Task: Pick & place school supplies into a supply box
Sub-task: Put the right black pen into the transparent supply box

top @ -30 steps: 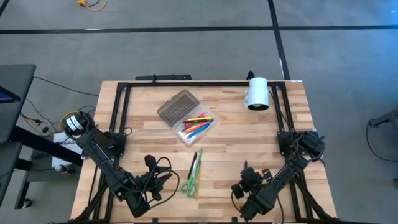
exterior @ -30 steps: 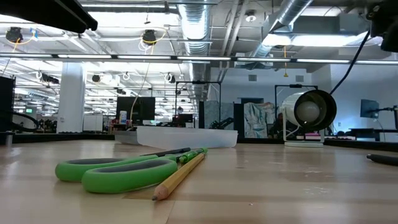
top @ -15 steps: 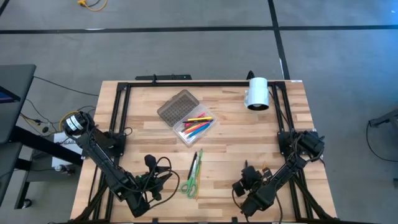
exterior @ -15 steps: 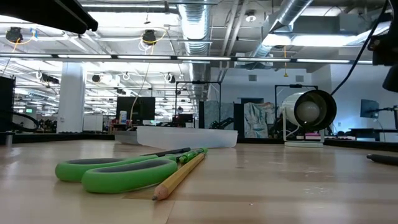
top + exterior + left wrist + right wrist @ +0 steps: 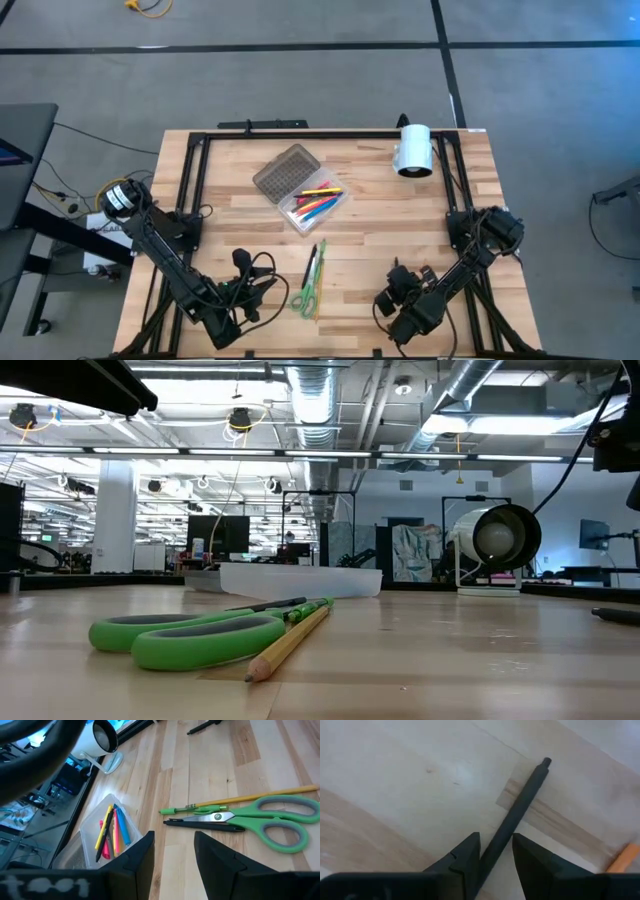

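Supply box (image 5: 318, 210) sits mid-counter (image 5: 460, 190), grey dotted lid (image 5: 282, 171) swung open flat beside it. Inside: yellow, orange, pink, blue and dark pens (image 5: 111, 831). Outside the box, toward the front edge: green scissors (image 5: 252, 818), yellow pencil (image 5: 260, 795), green pen (image 5: 192, 810), black pen (image 5: 202, 824), all bunched together and touching. Left gripper (image 5: 172, 852) hovers front-left, fingers released, nothing between them. Right gripper (image 5: 495, 851) is front-right, fingers spread either side of a black pen (image 5: 517, 810) lying on the counter, not clenched. Orange tip (image 5: 626, 857) nearby. White cylinder (image 5: 412, 150) at back right.
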